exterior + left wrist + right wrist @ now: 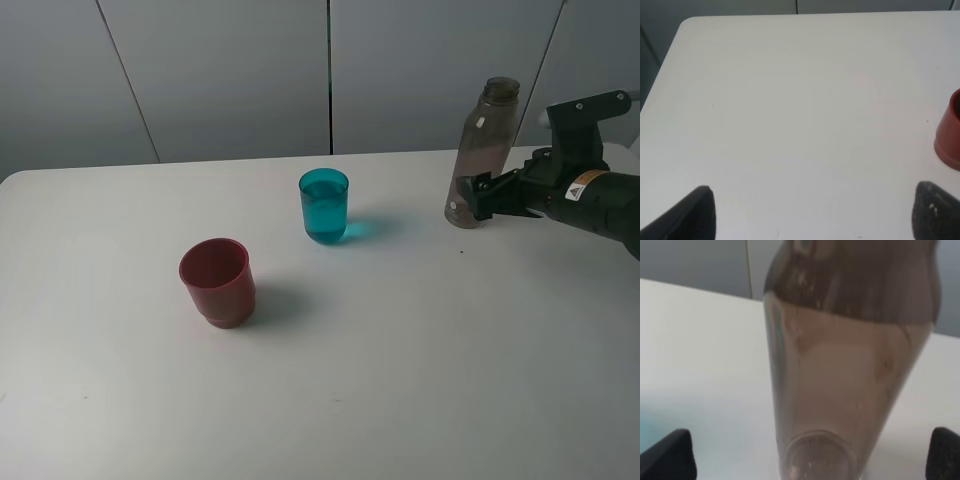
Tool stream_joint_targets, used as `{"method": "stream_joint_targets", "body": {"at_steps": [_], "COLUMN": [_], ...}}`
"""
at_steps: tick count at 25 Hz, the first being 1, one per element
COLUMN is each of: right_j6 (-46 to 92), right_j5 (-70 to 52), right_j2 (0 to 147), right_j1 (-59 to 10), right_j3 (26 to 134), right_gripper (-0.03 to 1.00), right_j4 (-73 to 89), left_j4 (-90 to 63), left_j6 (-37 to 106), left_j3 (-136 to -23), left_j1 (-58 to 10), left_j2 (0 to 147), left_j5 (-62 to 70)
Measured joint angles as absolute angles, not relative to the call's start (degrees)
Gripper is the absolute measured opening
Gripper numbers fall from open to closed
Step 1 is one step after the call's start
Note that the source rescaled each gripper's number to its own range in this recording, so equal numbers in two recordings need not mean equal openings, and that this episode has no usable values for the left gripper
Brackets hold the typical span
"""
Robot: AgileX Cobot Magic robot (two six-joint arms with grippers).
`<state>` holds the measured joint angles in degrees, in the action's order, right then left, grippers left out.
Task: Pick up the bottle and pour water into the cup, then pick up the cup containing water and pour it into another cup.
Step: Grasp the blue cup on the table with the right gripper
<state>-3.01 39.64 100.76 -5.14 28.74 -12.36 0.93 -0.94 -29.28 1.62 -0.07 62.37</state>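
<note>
Bottle (480, 150) stands on the worktop (400, 350) at the far right, base down, neck open. It looks a bit leaned in the high view, but this may be only the camera angle. It seems to hold liquid in the lower part; we cannot tell how much.

Right tool (483, 198) is low at the bottle's base. In the right wrist view the two tips sit wide apart with the bottle between them and a gap on each side. So the jaws are spread and nothing is pinched.

Teal cup (324, 205) stands upright near the middle of the worktop, well apart from the bottle. Its colour is deep nearly to the rim, but we judge it has no water inside yet.

Red cup (216, 280) stands upright, nearer to the camera and to the left of the teal cup, not touching it. We cannot see into it well; it looks empty.

Left tool (817, 212) hovers over bare worktop, tips far apart, nothing between them. The red cup is just at the edge of its view.

Our judgement of progress: part 1 (bottle to teal cup) is only starting, and the bottle is free of the grip. Part 2 is not yet begun: take the teal cup, bring it over the red cup, tip it. Nearly all of the task is left.
</note>
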Motion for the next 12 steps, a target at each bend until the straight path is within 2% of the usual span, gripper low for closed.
{"method": "stream_joint_targets", "body": {"at_steps": [4, 8, 12], "right_j6": [-3.56, -10.65, -14.59], "right_j5": [38.51, 35.74, 35.06], "right_j2": [97.07, 95.35, 95.35], "right_j1": [-5.14, -5.14, -8.58], "right_j3": [25.5, 25.01, 24.93], "right_gripper": [0.99, 0.99, 1.0], "right_j4": [-12.76, -21.83, -28.28], "left_j4": [0.93, 0.93, 0.93], "left_j6": [-0.94, -1.05, -1.05], "left_j3": [-29.28, -29.28, -29.28], "left_j1": [1.62, 1.62, 1.62], "left_j2": [-0.07, -0.07, -0.07], "left_j5": [62.37, 62.37, 62.37]}}
